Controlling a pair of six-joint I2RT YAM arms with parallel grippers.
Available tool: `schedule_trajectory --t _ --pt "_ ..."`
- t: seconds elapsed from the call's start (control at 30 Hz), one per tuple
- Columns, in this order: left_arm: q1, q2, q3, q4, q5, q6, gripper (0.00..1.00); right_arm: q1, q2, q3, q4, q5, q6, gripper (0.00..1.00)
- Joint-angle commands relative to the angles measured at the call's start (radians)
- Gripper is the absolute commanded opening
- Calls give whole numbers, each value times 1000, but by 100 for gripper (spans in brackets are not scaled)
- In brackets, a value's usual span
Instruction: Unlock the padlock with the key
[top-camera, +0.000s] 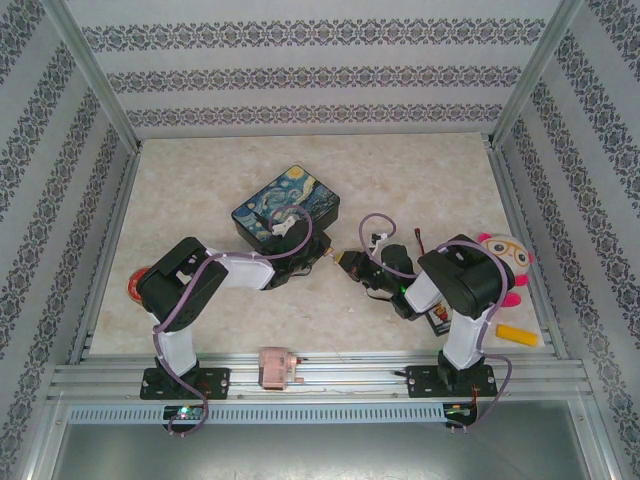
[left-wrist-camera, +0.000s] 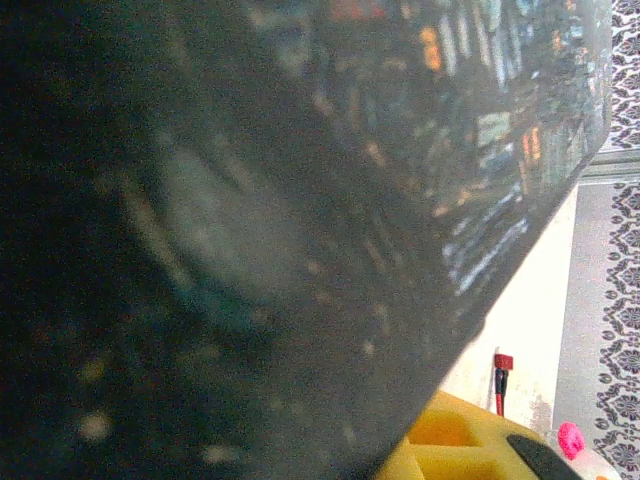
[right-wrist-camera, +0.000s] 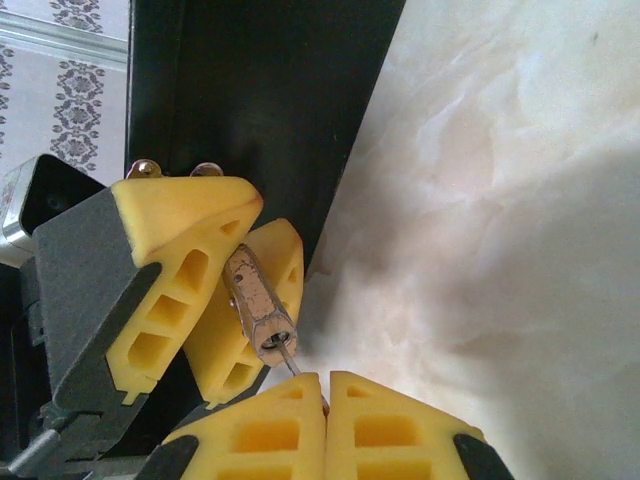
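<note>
In the right wrist view, the brass padlock (right-wrist-camera: 256, 298) sits clamped between the yellow fingers (right-wrist-camera: 175, 245) of my left gripper, keyhole end facing my right gripper. My right gripper (right-wrist-camera: 326, 398) is shut on the key (right-wrist-camera: 290, 358). The key's thin grey shaft runs from the pads into the keyhole; its head is hidden between the pads. In the top view the left gripper (top-camera: 322, 258) and right gripper (top-camera: 347, 261) meet tip to tip at mid-table, just in front of the painted box (top-camera: 285, 205). The padlock's shackle is hidden.
The dark box (left-wrist-camera: 250, 230) lies very close to the left wrist camera, and its black side (right-wrist-camera: 260, 90) stands just behind the padlock. A plush toy (top-camera: 505, 262) and a yellow block (top-camera: 518, 334) lie at the right. A pink device (top-camera: 280, 368) rests on the front rail.
</note>
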Motion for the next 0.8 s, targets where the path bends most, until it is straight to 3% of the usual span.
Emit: schedule_trajectory --t 0.0,0.77 --pt "-22 24 -20 6 203 -80 24 -10 18 58 77 8 17 0" --pt "-28 21 -36 15 202 -86 22 0 -14 61 74 29 38 0"
